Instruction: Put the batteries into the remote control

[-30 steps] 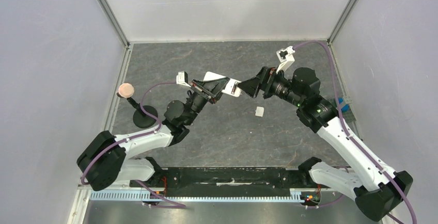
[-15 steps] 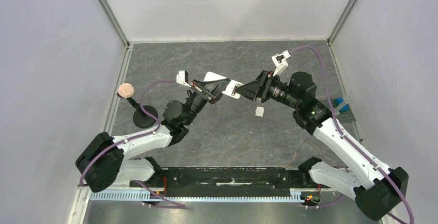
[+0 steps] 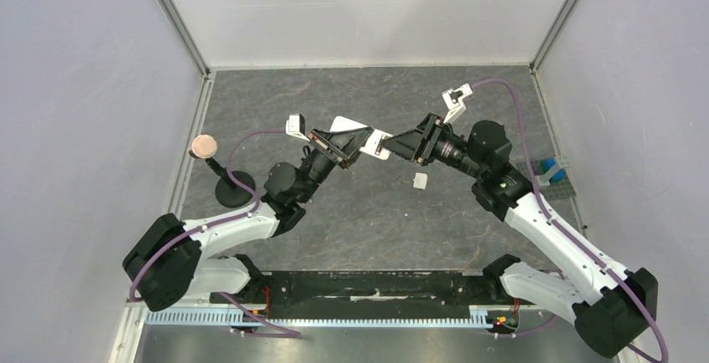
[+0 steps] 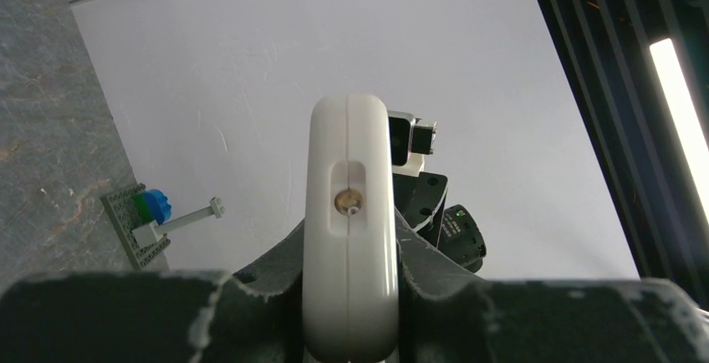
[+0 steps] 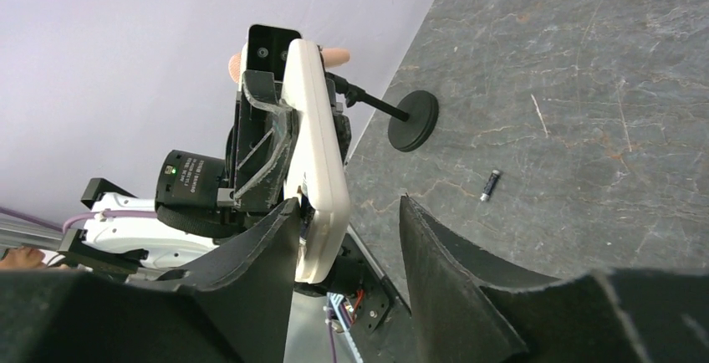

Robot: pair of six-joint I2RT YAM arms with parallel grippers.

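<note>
The white remote control (image 3: 344, 124) is held up in the air, clamped in my left gripper (image 3: 354, 147). In the left wrist view it shows edge-on (image 4: 349, 212) between the two fingers of that gripper (image 4: 349, 254). My right gripper (image 3: 391, 144) is open at the remote's free end. In the right wrist view the remote (image 5: 319, 154) lies against the left finger (image 5: 267, 246) of that gripper (image 5: 347, 225), with a wide gap to the right finger. One dark battery (image 5: 491, 186) lies on the table. The other battery is in the remote's open compartment.
A small white square cover piece (image 3: 419, 181) lies on the grey table below the grippers. A black round stand with a pink ball (image 3: 205, 145) stands at the left. A grey studded plate with a blue brick (image 3: 552, 169) sits at the right edge.
My right gripper has moved left toward the remote's end and its wrist has turned. My left gripper still holds the remote in the same place.
</note>
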